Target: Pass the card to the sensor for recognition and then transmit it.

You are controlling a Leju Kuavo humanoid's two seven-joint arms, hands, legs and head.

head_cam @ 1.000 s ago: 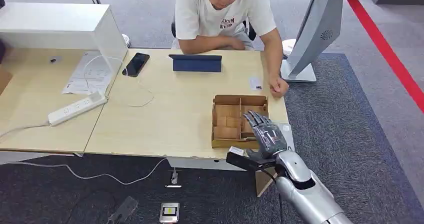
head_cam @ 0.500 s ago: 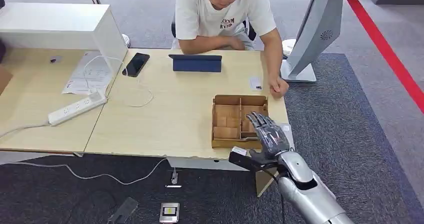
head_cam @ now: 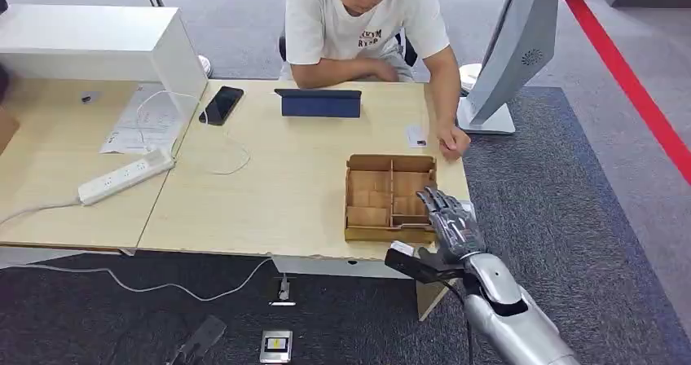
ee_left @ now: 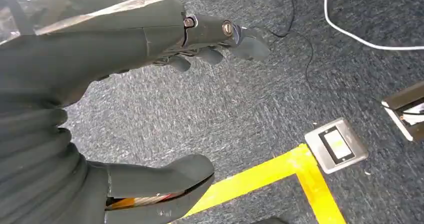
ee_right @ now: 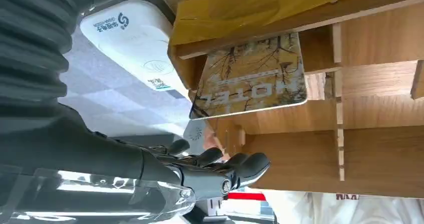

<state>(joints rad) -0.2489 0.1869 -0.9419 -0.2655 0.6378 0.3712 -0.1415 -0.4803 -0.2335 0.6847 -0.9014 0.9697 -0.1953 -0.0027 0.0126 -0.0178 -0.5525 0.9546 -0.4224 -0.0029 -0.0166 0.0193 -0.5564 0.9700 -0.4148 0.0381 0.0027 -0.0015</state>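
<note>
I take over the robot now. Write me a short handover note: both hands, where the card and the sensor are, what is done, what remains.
Left hand: open, holds nothing, hangs over the floor.
Right hand: open, holds nothing, above the right end of the box.
Card: in the box, in a compartment by the sensor, which sits just outside the box wall.
Done: nothing yet; card not gripped.
Left: grip the card, show it to the sensor, hand it on.
</note>
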